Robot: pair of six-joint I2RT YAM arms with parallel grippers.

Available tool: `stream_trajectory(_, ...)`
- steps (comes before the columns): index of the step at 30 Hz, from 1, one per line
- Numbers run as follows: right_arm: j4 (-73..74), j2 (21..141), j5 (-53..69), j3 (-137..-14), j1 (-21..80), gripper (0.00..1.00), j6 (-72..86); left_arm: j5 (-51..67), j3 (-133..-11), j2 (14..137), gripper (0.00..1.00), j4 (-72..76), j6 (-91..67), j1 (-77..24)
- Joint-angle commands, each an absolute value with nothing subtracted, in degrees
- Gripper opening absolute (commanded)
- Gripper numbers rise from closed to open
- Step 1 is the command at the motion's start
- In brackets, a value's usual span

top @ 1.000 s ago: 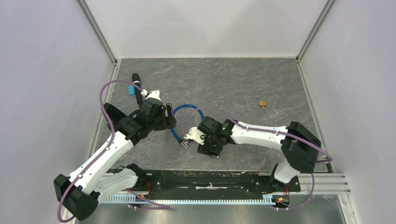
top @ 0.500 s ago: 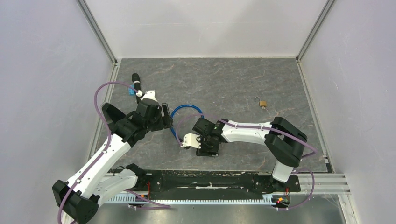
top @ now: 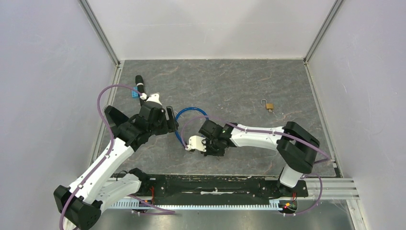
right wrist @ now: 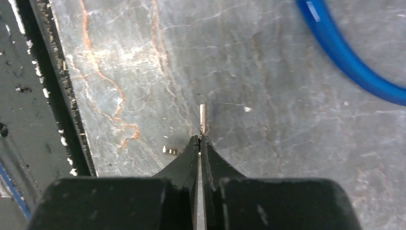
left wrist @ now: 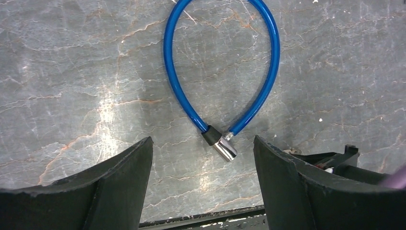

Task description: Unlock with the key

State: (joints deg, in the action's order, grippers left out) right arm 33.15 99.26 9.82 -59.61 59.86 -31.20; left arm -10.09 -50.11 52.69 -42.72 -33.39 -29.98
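Note:
A blue cable lock (left wrist: 220,67) lies looped on the grey table, its silver cylinder end (left wrist: 225,148) pointing toward the near edge. My left gripper (left wrist: 202,141) hovers open above that end, one finger on either side, touching nothing. In the top view it (top: 171,120) sits at the loop's (top: 191,111) left. My right gripper (right wrist: 200,138) is shut on a thin metal key (right wrist: 202,117), whose blade sticks out past the fingertips, low over the table just right of the lock's end. In the top view the right gripper (top: 207,147) is near the front rail.
A small brass padlock (top: 269,105) lies at the right of the table. A black cylinder (top: 140,82) and a blue piece (top: 134,94) lie at the back left. A small metal piece (right wrist: 171,150) lies beside the right fingers. The black rail (right wrist: 52,96) borders the near edge.
My right gripper's jaws have closed on the key, and its wrist has shifted slightly left. The left arm drew back a little early on and has held still since.

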Motion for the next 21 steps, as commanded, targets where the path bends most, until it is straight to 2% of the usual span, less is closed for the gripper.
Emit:
stream_trajectory(1, 28.63, 96.95, 8.54, -56.67, 57.84, 0.00, -28.95, -6.90, -48.76, 51.58, 0.82, -39.11, -35.70, -29.71)
stream_trajectory(15, 18.03, 85.66, 6.49, -49.74, 55.90, 0.00, -22.56, 2.04, -44.46, 55.16, 0.80, -30.75, -46.14, -29.71)
stream_trajectory(21, 8.02, 78.34, -0.65, -44.60, 56.47, 0.00, -21.27, 5.51, -40.33, 57.42, 0.80, -22.11, -59.79, -29.88)
